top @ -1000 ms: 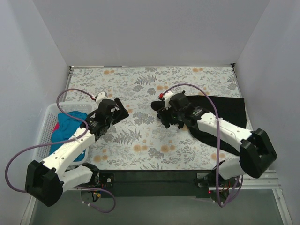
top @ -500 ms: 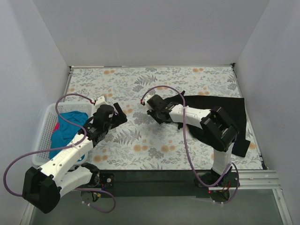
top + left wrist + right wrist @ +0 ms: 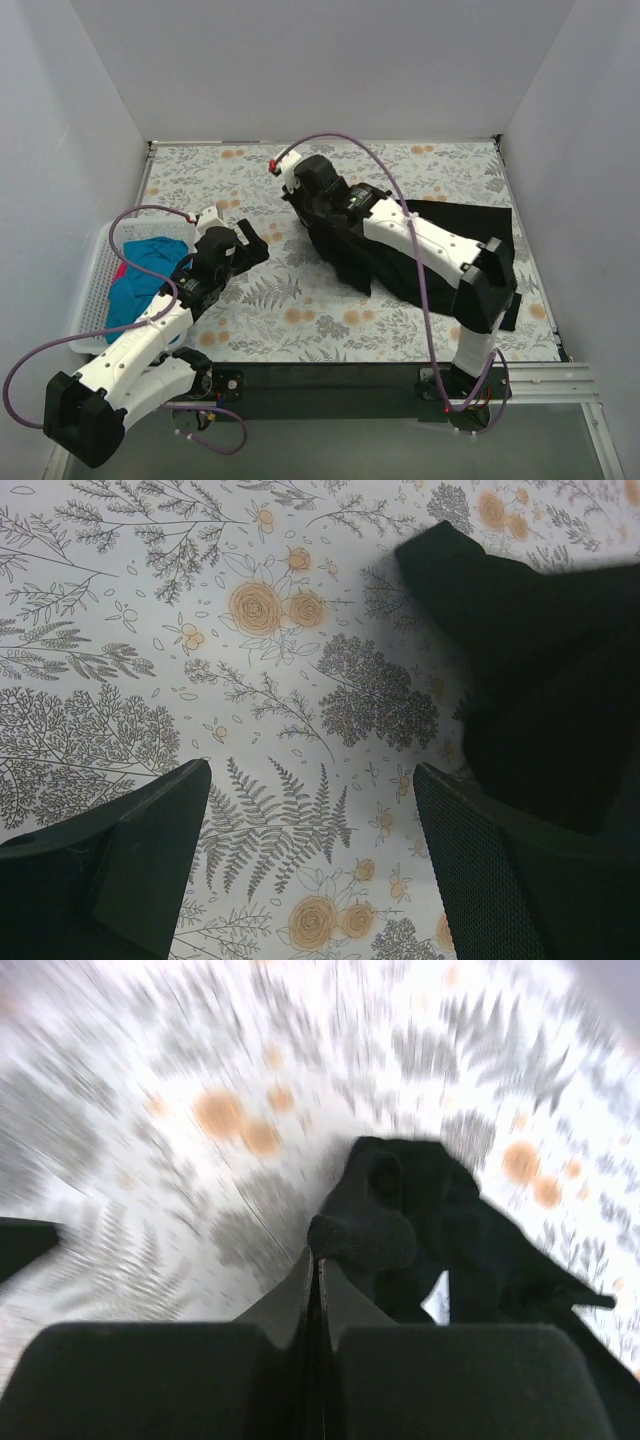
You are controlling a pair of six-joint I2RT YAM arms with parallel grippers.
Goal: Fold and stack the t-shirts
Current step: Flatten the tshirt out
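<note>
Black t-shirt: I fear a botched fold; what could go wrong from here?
The right gripper pinches only a small bunch of the black t-shirt, and its view is motion-blurred; the cloth could slip out. The open left gripper hangs near the shirt's edge, so dragged cloth might snag it.

Floral-covered table boxed in by plain pale walls
The table [image 3: 420, 170] wears a white cloth printed with grey ferns and orange blossoms. A bare, light grey back wall [image 3: 320, 70], left wall [image 3: 50, 150] and right wall [image 3: 590, 150] rise from its edges. A white lattice basket [image 3: 92, 275] sits at the left edge, a dark strip [image 3: 330, 375] runs along the near side, and the light is soft and even
</note>
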